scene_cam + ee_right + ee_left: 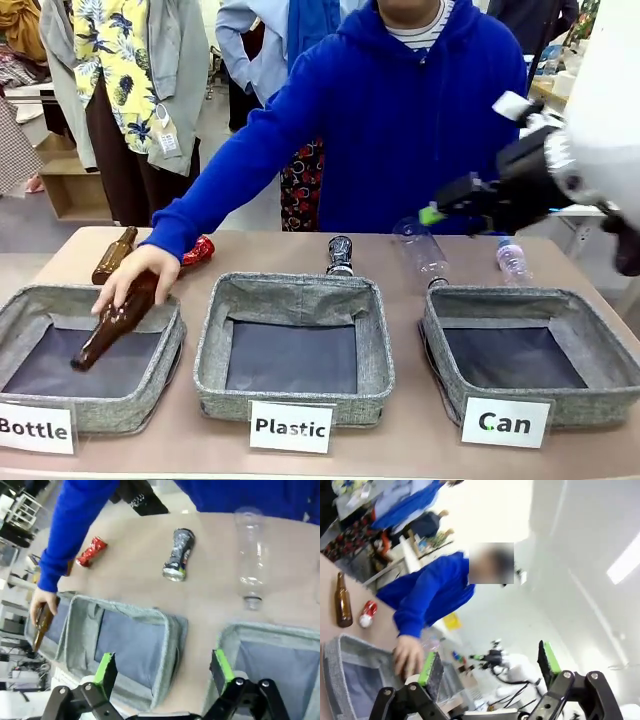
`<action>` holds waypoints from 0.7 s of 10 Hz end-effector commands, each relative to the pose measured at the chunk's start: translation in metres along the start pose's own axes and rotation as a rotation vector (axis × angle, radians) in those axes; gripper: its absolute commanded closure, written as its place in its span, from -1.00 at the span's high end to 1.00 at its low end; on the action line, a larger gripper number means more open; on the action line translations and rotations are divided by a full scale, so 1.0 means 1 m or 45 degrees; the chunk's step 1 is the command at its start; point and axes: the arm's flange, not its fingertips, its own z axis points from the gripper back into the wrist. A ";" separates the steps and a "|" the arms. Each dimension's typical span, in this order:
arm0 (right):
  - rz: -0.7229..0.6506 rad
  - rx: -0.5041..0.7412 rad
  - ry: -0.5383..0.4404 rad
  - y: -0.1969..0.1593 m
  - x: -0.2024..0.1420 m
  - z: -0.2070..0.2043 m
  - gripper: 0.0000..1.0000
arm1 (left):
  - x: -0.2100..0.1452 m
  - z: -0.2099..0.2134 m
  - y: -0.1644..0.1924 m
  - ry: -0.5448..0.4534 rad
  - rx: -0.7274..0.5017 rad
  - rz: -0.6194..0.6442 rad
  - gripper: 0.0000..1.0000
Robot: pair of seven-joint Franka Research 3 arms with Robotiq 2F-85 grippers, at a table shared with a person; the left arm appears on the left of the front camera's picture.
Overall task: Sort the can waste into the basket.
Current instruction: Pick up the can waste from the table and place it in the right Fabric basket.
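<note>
- Jaws of the right gripper [440,207] stood wide apart with nothing between them. Its arm came in from the desk's right edge, and the gripper hung in the air over the far right part of the desk [410,425], fingers aimed toward the middle.
- Seen from its own wrist, the right gripper [162,670] looked down on the strip of desk between the Plastic basket [125,611] and the Can basket [280,634].
- The left gripper [488,662] was tipped upward toward the room and ceiling, fingers spread wide and empty.
- A person's hand [135,275] reached across from the far edge in a blue sleeve. It rested on a brown bottle [110,330] slanted over the far rim of the Bottle basket [60,295] at the near left corner.
- The red can [198,250] lay near the far edge behind the Bottle basket, just beside the sleeve.
- The black can [340,255] lay near the far edge behind the Plastic basket [300,288].
- Both cans were outside the Can basket [530,298], which sat at the near right corner behind its white card [505,422].
- A clear plastic bottle [420,250] lay between the black can and that basket, below the right gripper.
- A smaller clear bottle [512,262] lay just past the basket's far rim.
- A second brown bottle [113,255] lay by the far left corner.
</note>
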 end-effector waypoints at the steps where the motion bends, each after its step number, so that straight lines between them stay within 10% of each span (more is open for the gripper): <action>1: 0.013 -0.125 -0.070 0.032 0.031 -0.043 1.00 | 0.020 0.027 0.013 -0.088 -0.160 0.116 1.00; 7: 0.084 -0.109 -0.065 0.053 0.029 -0.068 1.00 | 0.030 0.030 0.018 -0.049 -0.206 0.127 1.00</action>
